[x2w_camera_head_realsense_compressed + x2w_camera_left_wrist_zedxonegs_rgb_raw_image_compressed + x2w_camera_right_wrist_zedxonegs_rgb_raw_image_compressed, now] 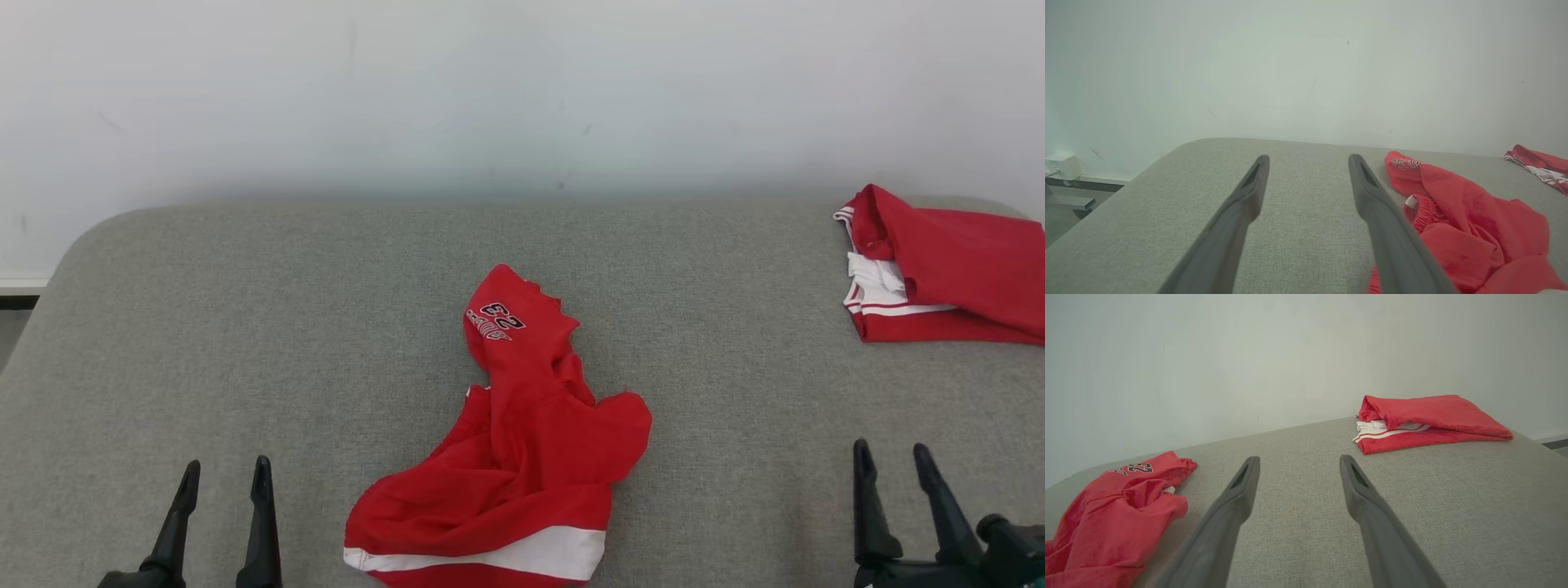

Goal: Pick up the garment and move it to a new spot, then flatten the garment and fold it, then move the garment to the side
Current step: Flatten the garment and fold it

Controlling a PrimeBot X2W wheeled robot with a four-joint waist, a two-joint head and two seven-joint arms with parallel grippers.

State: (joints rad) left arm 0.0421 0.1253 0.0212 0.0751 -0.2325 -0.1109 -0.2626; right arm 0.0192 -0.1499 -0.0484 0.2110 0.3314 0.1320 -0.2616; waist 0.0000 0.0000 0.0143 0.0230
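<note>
We judge the task to be at an early stage. The red garment lies crumpled in the middle of the grey worktop, toward the near edge. Its white-striped hem is nearest us and the printed number sits at the far end. It is bunched and twisted, so flattening, folding and moving it aside are all not yet done. Whether this is already its new spot, we cannot tell. A second red garment, neatly folded, rests well apart at the far right, which we take as a likely place for finished pieces.

Our left gripper hovers just beside the crumpled garment on its left, fingers spread wide, holding and touching nothing. Our right gripper is likewise wide open and empty, over bare worktop on the garment's right.
</note>
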